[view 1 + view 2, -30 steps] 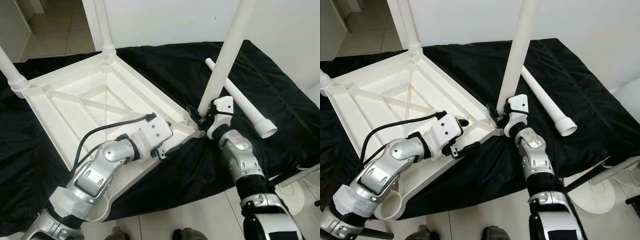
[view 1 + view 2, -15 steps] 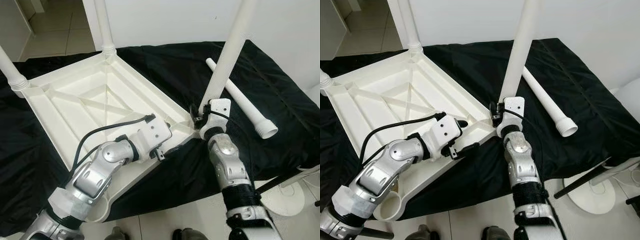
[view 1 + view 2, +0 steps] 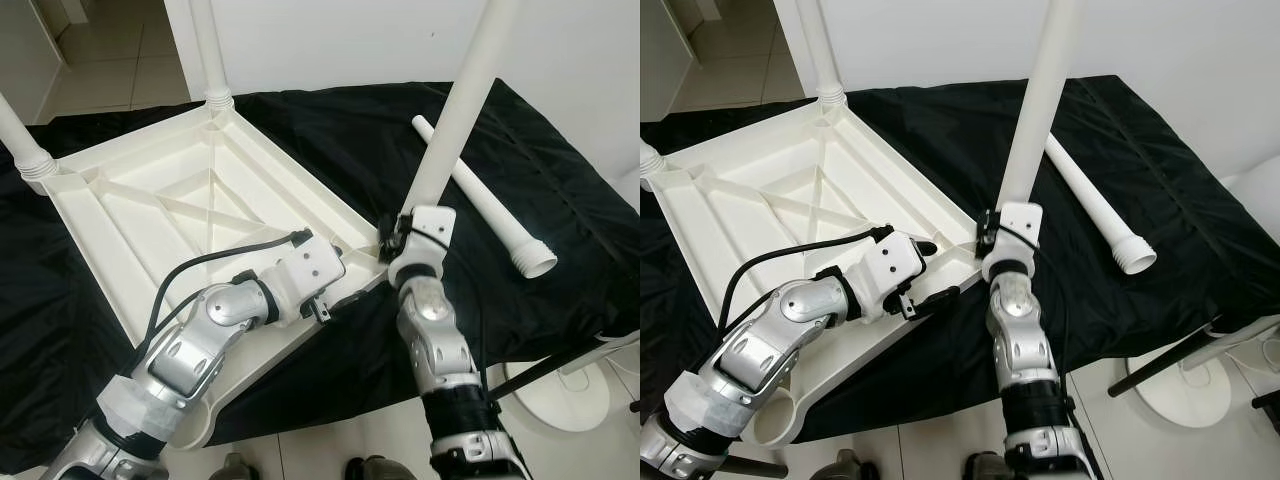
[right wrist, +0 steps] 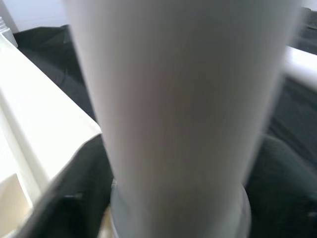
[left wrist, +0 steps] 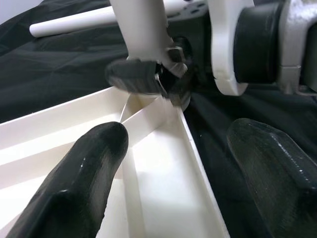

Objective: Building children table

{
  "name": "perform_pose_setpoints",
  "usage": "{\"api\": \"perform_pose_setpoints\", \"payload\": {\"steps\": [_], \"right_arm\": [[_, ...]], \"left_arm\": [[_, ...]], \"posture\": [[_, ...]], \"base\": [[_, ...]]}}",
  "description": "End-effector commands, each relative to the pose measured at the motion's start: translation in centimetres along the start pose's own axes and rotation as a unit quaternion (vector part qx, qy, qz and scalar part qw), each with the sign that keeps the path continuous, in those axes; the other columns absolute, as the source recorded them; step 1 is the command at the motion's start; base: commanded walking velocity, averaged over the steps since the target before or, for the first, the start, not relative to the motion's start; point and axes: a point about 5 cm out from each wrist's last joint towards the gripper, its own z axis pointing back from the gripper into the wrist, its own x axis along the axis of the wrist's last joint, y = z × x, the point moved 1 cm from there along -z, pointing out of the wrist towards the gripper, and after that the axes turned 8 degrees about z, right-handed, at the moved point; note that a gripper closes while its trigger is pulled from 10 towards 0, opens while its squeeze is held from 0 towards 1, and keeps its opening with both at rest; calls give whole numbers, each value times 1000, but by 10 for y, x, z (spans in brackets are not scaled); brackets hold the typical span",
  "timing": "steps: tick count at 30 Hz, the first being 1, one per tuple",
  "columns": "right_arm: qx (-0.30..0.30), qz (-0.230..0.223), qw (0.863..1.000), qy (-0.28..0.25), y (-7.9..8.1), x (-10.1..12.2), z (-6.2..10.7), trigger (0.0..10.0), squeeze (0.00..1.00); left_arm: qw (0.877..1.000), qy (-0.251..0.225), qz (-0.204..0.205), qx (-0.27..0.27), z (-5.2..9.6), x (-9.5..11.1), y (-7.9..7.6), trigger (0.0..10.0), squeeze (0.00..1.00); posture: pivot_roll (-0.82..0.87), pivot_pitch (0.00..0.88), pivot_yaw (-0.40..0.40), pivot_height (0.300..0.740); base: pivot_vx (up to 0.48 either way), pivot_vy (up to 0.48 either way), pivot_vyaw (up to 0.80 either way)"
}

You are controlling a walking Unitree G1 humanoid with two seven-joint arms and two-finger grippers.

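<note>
right claw swung left | table leg gripped, about as upright as before

No text, label or number seems readable on anything here.

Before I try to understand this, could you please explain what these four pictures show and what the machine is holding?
This is a humanoid robot with two silver arms, seen through its own cameras. The two wide pictures come from its head, looking down. The two close pictures come from cameras on its wrists.

A white plastic table lies upside down on a black cloth. Two legs already stand in its far corners. The right gripper holds a third leg at its lower end, upright at the near corner; its jaws close around it. The left gripper rests open over the table's rim beside that corner. A spare leg lies on the cloth.
</note>
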Motion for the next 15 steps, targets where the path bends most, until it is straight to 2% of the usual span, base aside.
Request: {"api": "perform_pose_setpoints", "payload": {"steps": [1,7,8,15], "right_arm": [[3,-4,1000,-9,0,5,0,10000,1000],[23,-6,999,-32,-7,11,4,10000,1000],[29,-3,999,-36,-11,11,5,10000,0],[50,-3,997,-65,-17,17,16,10000,0]], "left_arm": [[999,11,-3,-36,1,-3,-8,10000,0],[999,10,-1,-35,0,-3,-8,10000,0],[999,10,-1,-34,0,-3,-8,10000,0],[999,10,-1,-32,1,-3,-7,10000,0]], "posture": [[-81,69,31,740],[-84,73,26,740],[-85,74,25,740],[-87,78,23,740]], "base": [[0,0,0],[0,0,0],[0,0,0],[0,0,0]]}}
